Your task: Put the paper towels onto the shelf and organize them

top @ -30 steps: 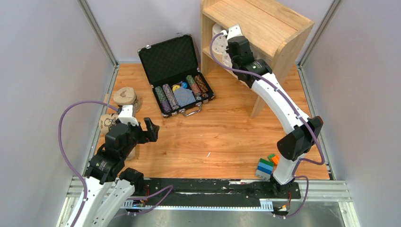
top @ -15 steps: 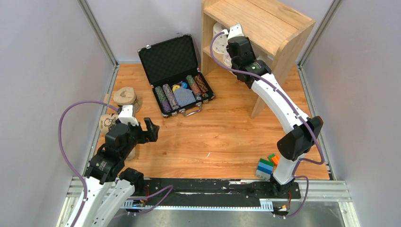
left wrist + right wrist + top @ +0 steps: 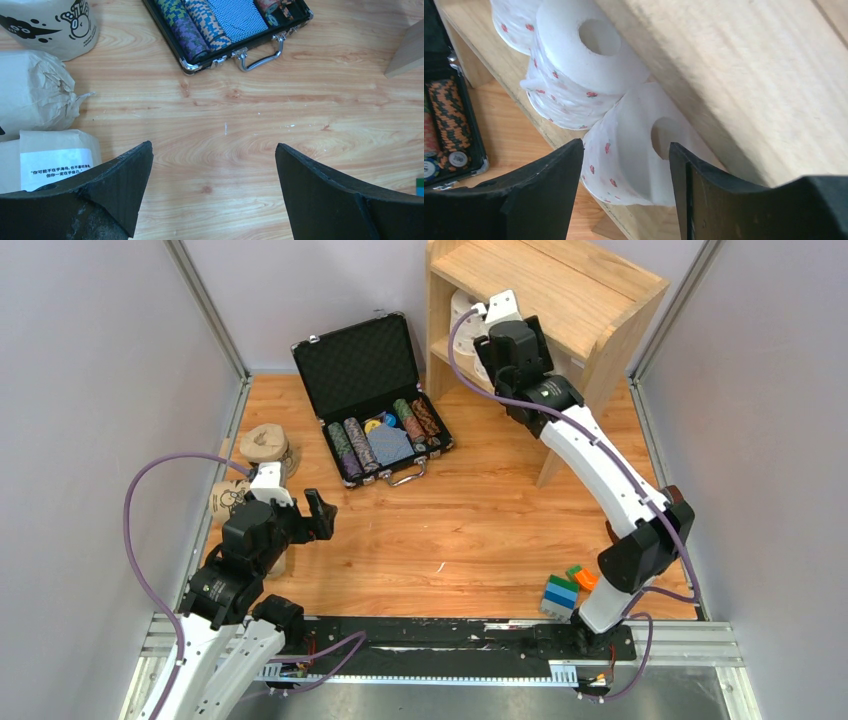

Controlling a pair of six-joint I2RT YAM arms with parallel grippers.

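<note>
- Right tool (image 3: 625, 147) stands open at a white roll (image 3: 624, 125) on the shelf (image 3: 749, 75), one o'clock.
- Left tool (image 3: 214, 147) gapes empty; tan rolls (image 3: 35, 95) wait at nine o'clock.
- Likely light and squashy: pinch gently across the girth.

You've got the shelf (image 3: 545, 285) at the counter's (image 3: 480, 510) far right corner. Three paper towels (image 3: 584, 75) sit in a row on its inner board, touching. The case (image 3: 365, 370) lies left of the shelf, near the far edge. The other three rolls (image 3: 262, 445) cluster at the left edge, just left of the left claw (image 3: 214, 147). The blocks (image 3: 562, 592) sit by the near edge, right side. The right claw (image 3: 624, 147) is at the shelf's front.
</note>
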